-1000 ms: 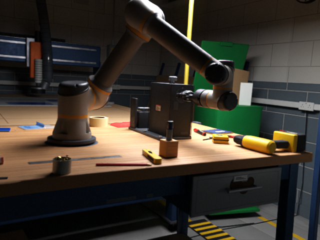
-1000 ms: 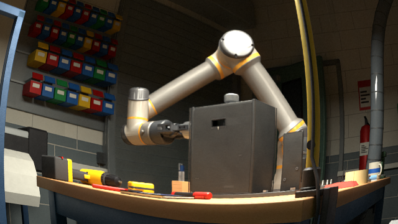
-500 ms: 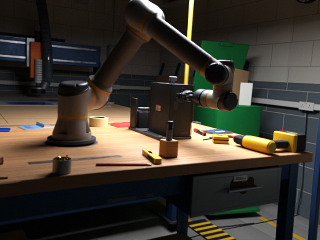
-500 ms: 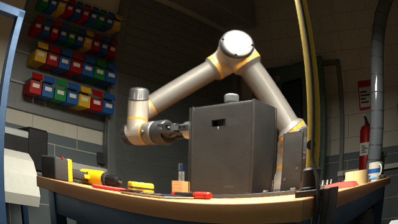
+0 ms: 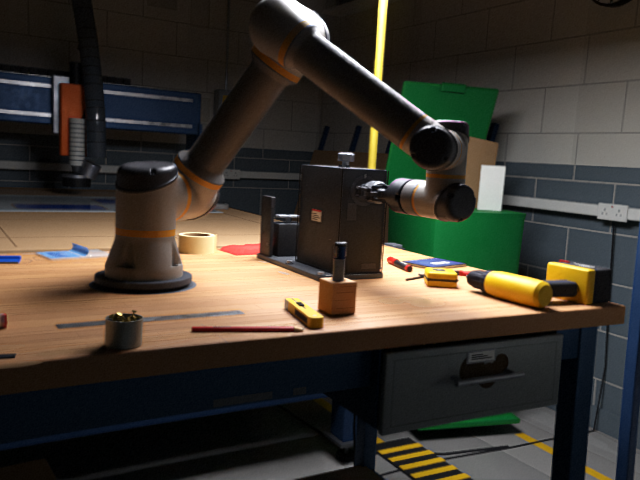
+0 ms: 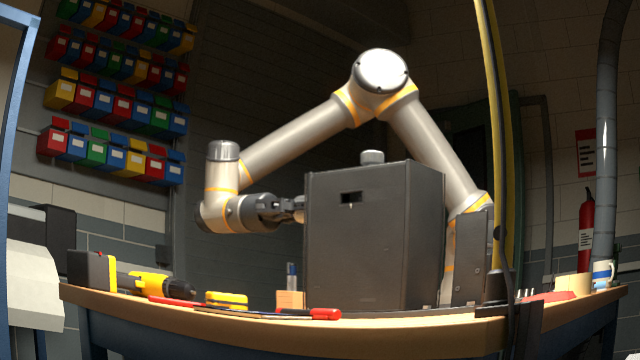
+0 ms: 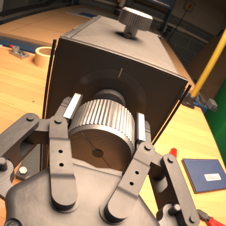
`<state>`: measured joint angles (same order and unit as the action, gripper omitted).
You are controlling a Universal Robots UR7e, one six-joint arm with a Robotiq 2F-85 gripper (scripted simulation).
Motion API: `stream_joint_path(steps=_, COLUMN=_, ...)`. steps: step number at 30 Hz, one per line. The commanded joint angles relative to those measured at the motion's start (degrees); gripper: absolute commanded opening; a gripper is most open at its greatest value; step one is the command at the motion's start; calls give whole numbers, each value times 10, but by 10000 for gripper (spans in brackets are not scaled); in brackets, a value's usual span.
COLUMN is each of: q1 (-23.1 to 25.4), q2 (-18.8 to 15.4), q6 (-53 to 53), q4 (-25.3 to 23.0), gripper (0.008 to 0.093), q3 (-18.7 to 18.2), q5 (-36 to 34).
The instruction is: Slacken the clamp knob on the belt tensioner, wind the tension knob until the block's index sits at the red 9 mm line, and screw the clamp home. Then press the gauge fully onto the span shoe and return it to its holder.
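Note:
A ribbed metal knob (image 7: pixel 103 128) juts from the end face of the dark tensioner housing (image 5: pixel 341 217) (image 6: pixel 372 235), with a scribed line across its flat face and a small index tick on the housing above it. A second, smaller knurled knob (image 7: pixel 135 20) (image 5: pixel 345 157) (image 6: pixel 372 157) stands on top of the housing. The gauge (image 5: pixel 339 261) (image 6: pixel 291 276), a dark cylinder with a blue band, stands upright in its wooden holder block (image 5: pixel 337 295) in front of the housing. My gripper (image 7: pixel 105 119) (image 5: pixel 363 191) (image 6: pixel 295 210) reaches in horizontally and is closed around the ribbed end knob.
The housing's end face is right behind the fingers. A blue notebook (image 7: pixel 203 178), red-handled screwdriver (image 5: pixel 399 264) and yellow tape measure (image 5: pixel 440 277) lie on the bench below my wrist. A yellow drill (image 5: pixel 517 287) lies to the right, a tape roll (image 5: pixel 197 242) near the arm base.

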<state>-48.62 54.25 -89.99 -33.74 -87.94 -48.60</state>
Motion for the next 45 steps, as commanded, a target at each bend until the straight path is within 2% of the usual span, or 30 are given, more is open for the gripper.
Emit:
stream_joint_path(steps=1, q1=0, q2=0, q6=0, q4=0, gripper=495, q3=0, q5=0)
stream_joint_path(steps=22, q1=0, q2=0, q6=0, q4=1, gripper=80, q3=0, q5=0)
stream_joint_path(steps=45, q1=0, q2=0, q6=8, q4=1, gripper=80, q3=0, q5=0)
